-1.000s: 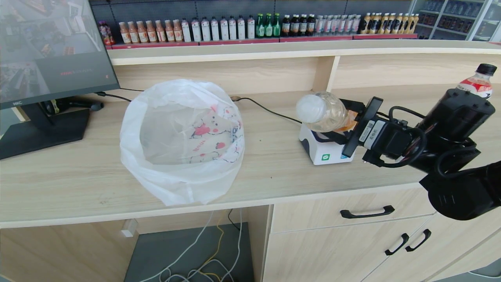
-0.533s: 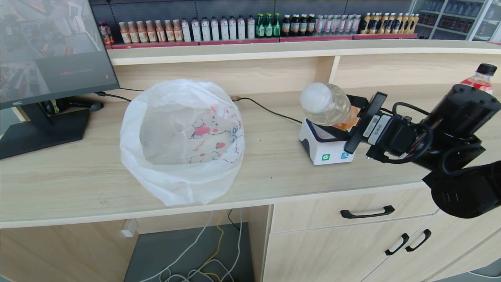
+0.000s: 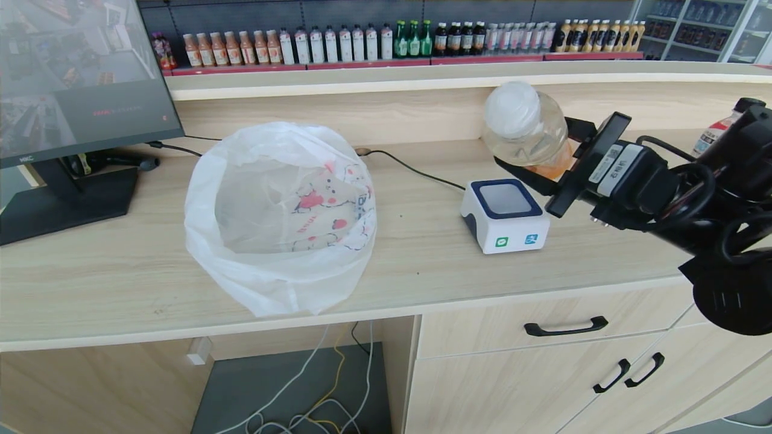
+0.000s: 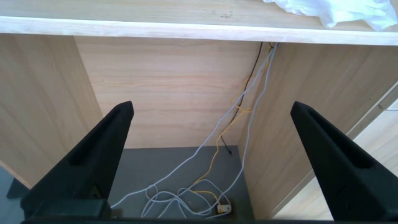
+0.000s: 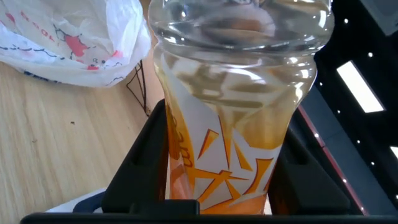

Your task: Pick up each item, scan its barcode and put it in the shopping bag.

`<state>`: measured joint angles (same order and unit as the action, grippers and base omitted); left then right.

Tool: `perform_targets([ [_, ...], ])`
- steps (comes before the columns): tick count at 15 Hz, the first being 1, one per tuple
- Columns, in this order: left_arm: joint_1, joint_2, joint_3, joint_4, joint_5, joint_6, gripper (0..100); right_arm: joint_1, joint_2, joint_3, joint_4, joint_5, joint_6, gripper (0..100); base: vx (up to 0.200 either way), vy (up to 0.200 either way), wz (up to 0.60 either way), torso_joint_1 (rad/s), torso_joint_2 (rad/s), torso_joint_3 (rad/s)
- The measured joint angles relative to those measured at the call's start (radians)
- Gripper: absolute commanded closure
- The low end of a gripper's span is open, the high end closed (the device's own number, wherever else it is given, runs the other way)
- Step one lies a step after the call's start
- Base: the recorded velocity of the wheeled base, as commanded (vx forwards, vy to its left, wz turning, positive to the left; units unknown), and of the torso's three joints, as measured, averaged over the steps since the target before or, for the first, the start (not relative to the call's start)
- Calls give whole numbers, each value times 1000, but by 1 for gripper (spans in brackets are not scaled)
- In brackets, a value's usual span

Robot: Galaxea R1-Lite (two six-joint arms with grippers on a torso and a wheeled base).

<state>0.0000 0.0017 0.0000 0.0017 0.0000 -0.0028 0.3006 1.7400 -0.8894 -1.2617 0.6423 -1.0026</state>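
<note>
The right gripper (image 3: pixel 534 144) pinched the orange-labelled bottle (image 3: pixel 523 125) in the air just beyond the scanner (image 3: pixel 505 214), well apart from the shopping bag (image 3: pixel 280 217) on the counter (image 3: pixel 422 259). The left gripper (image 4: pixel 211 109) hung below the counter, fingers (image 4: pixel 93 168) spread wide.

clear bottle (image 3: pixel 522 128), orange label (image 5: pixel 219 177), white cartoon-print bag (image 3: pixel 278 224)

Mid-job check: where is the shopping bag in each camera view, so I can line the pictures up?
Head view: shopping bag stands open on the counter, left of the scanner.
Left wrist view: its white plastic sits at the counter's front edge, above the cables.
Right wrist view: it lies on the counter beyond the held bottle.
Shared landmark: the wooden counter.
</note>
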Motion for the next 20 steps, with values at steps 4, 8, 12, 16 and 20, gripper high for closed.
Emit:
perform_targets([
  [4, 0, 0, 0, 0, 0, 0, 0, 46, -58, -39, -2, -118, 76, 100, 0, 0, 0, 0, 0, 0],
  [8, 0, 0, 0, 0, 0, 0, 0, 64, -85, -74, -10, -224, 223, 100, 0, 0, 0, 0, 0, 0],
  [12, 0, 0, 0, 0, 0, 0, 0, 66, -90, -64, -27, -329, 425, 100, 0, 0, 0, 0, 0, 0],
  [16, 0, 0, 0, 0, 0, 0, 0, 72, -84, -15, -48, -356, 556, 100, 0, 0, 0, 0, 0, 0],
  [20, 0, 0, 0, 0, 0, 2, 0, 68, -48, 66, -148, -581, 759, 100, 0, 0, 0, 0, 0, 0],
])
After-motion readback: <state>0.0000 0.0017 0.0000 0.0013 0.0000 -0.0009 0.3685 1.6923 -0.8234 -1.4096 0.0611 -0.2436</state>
